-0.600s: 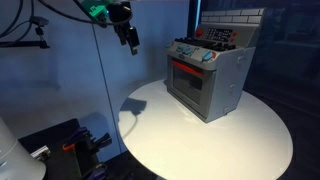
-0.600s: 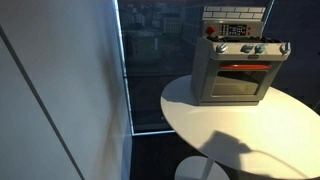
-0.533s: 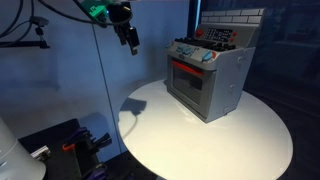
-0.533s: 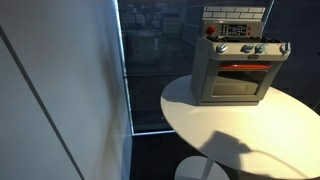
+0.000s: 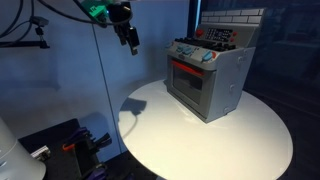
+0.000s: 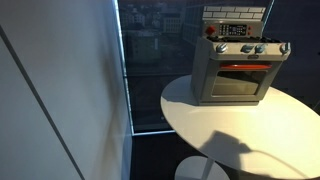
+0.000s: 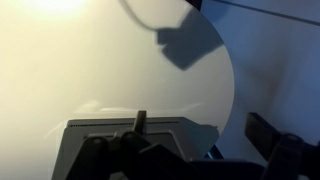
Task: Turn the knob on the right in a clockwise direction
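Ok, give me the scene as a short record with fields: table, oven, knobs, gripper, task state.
table: round white table
oven: grey toy oven with a red-trimmed door, upright on the table, door closed
knobs: row of knobs along the oven's upper front, none touched
gripper: gripper raised in the air, apart from the oven; open
task state: knob turn not yet begun

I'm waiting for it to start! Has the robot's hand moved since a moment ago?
No. In an exterior view the hand is in the same spot as before, high up and to the left of the toy oven.
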Controlling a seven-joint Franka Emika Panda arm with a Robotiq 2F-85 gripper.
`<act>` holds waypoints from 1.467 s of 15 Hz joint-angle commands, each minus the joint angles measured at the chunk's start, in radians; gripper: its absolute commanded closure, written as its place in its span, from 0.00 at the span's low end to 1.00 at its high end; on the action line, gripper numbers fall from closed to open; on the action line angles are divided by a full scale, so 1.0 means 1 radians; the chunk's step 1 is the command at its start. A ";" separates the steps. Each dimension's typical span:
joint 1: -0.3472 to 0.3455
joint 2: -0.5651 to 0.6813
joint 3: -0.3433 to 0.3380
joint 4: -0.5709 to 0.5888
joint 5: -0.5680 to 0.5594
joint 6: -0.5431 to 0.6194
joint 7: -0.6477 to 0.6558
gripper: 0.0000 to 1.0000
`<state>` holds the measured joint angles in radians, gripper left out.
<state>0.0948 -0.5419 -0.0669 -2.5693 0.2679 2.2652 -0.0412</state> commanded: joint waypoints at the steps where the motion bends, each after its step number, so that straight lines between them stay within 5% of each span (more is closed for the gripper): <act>1: -0.020 0.006 0.010 0.024 0.003 0.004 0.007 0.00; 11: -0.098 0.014 0.013 0.134 -0.024 0.051 0.072 0.00; 22: -0.194 0.114 0.013 0.168 -0.100 0.322 0.142 0.00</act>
<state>-0.0713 -0.4819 -0.0627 -2.4380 0.2045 2.5447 0.0495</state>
